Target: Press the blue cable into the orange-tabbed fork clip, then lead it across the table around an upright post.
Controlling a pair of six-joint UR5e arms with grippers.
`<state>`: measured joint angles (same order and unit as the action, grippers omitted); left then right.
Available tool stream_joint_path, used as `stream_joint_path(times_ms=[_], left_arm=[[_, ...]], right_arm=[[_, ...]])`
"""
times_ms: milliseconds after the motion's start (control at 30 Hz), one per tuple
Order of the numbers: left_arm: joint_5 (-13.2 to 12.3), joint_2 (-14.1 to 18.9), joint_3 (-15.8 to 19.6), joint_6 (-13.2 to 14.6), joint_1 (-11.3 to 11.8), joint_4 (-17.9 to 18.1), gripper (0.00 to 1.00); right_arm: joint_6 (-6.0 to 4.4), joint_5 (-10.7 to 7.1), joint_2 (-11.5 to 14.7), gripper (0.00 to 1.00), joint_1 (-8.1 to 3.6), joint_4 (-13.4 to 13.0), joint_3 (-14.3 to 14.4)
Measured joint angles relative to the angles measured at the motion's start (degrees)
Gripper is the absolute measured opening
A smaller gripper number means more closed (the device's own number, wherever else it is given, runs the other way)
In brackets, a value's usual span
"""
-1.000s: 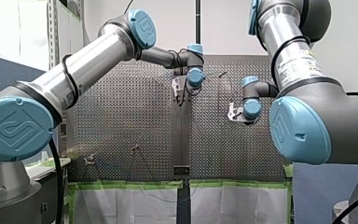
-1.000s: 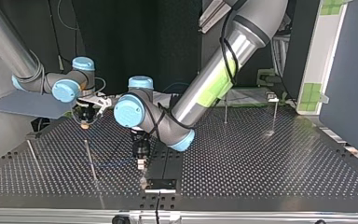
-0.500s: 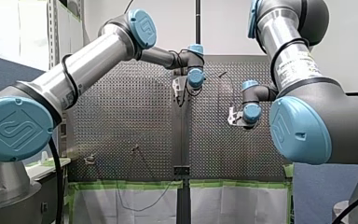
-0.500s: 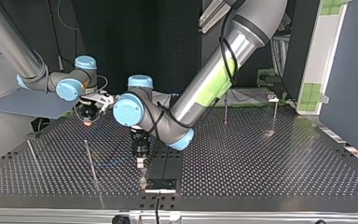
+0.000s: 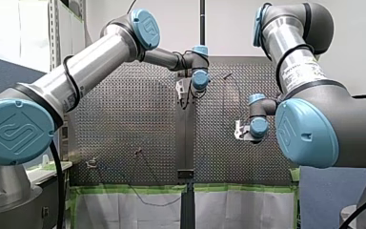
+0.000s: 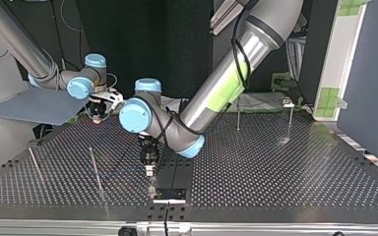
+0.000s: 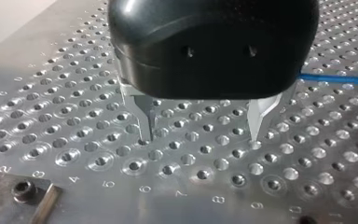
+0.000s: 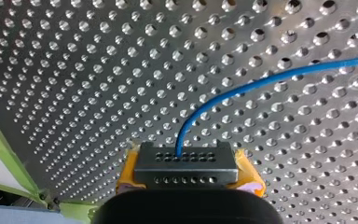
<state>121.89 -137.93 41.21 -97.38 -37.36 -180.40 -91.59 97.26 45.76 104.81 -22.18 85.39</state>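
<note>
The blue cable (image 8: 242, 88) runs over the perforated table and ends between the yellow pads (image 8: 249, 173) of my right gripper (image 8: 189, 163), which is shut on it. In the top view this gripper (image 6: 96, 118) hangs at the back left, above the table. My left gripper (image 7: 203, 133) points straight down at the plate, its metal fingers (image 7: 147, 126) open with nothing between them. A stretch of the cable (image 7: 335, 78) lies beside it. In the top view my left gripper (image 6: 148, 169) is near the front middle. No orange-tabbed clip shows.
Thin upright posts stand on the table (image 6: 275, 177): two at the top view's left (image 6: 94, 167) (image 6: 34, 164), two at its back right (image 6: 238, 115) (image 6: 290, 120). A dark bracket (image 6: 170, 194) sits at the front edge, below my left gripper.
My right gripper has carried the cable end to the right and further back in the top view, lower in the front view. My left arm has stayed where it was.
</note>
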Motion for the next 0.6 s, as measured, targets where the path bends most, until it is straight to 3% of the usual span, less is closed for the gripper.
stream_joint_path(times_ms=[433,600], left_arm=[[0.2,0.1,3.9,1.6,-0.1,-0.2,0.98],[1.3,0.1,4.8,0.9,-0.2,-1.4,0.98]], right_arm=[[0.98,0.06,-3.1,0.00,-1.21,-1.2,1.0],[1.61,0.12,-4.8,0.00,-1.67,-1.3,1.1]])
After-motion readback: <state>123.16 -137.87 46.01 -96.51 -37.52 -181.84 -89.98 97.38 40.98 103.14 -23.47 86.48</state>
